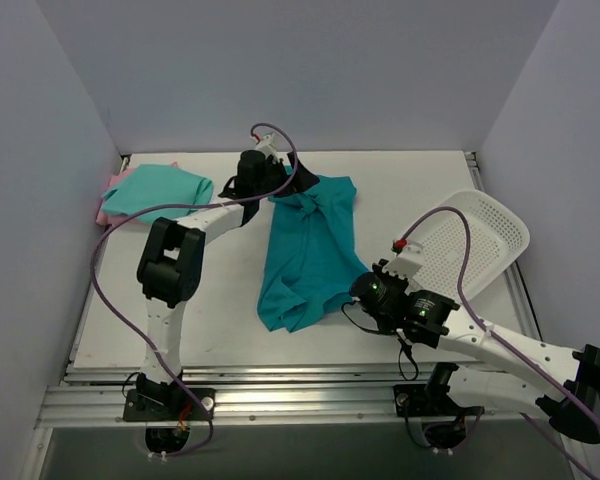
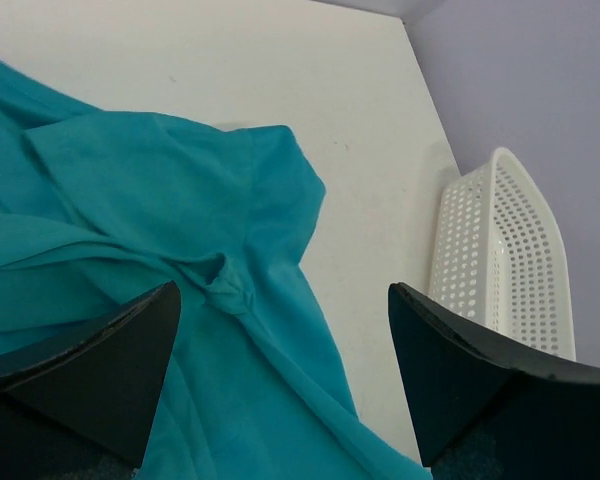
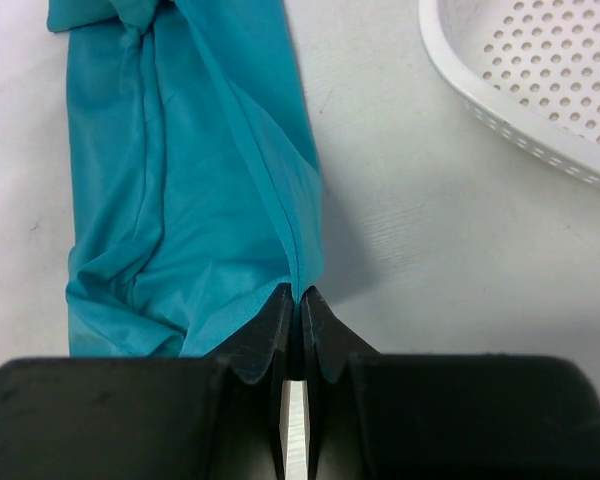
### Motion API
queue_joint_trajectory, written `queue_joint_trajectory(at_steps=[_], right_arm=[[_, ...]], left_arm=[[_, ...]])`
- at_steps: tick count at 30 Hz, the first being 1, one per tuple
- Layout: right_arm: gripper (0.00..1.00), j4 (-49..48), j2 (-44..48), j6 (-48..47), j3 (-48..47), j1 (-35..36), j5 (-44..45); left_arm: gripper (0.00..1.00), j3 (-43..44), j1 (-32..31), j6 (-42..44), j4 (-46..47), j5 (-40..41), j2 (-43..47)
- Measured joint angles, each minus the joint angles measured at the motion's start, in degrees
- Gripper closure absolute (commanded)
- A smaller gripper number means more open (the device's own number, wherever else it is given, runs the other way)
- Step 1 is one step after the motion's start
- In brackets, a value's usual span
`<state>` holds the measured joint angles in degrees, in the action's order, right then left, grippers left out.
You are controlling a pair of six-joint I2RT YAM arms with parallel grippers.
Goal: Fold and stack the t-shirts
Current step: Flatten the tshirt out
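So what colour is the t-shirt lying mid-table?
Teal; the soft cloth t-shirt shows best in the right wrist view.

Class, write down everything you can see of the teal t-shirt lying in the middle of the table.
The teal t-shirt is plain, soft-looking cloth, folded roughly lengthwise into a long wrinkled strip lying on the white table. Its far end is bunched. The right gripper is shut on a raised fold at its near right edge; the left gripper hangs open over the far end.
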<state>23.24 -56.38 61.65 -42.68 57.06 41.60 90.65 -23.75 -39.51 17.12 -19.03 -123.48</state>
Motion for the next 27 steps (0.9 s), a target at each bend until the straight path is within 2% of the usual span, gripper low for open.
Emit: queue_joint_trajectory(at_steps=[5,14,21,27], right_arm=[[1.00,1.0,-1.3,0.6,0.2,0.0,1.2],[1.00,1.0,-4.5,1.0,0.2,0.1,2.3],[1.00,1.0,-4.5,1.4,0.2,0.1,2.8],[1.00,1.0,-4.5,1.6,0.2,0.2,3.0]], left_arm=[[0.07,6.6,-2.7,-0.4,0.0,-2.9,-4.8],[0.08,7.8,-3.0,-3.2,-0.2,-4.9,-7.7],[0.10,4.7,-3.1,-4.6,-2.4,-1.5,-4.9],[0.11,3.4,-4.1,-6.6,-5.2,5.4,-3.6]])
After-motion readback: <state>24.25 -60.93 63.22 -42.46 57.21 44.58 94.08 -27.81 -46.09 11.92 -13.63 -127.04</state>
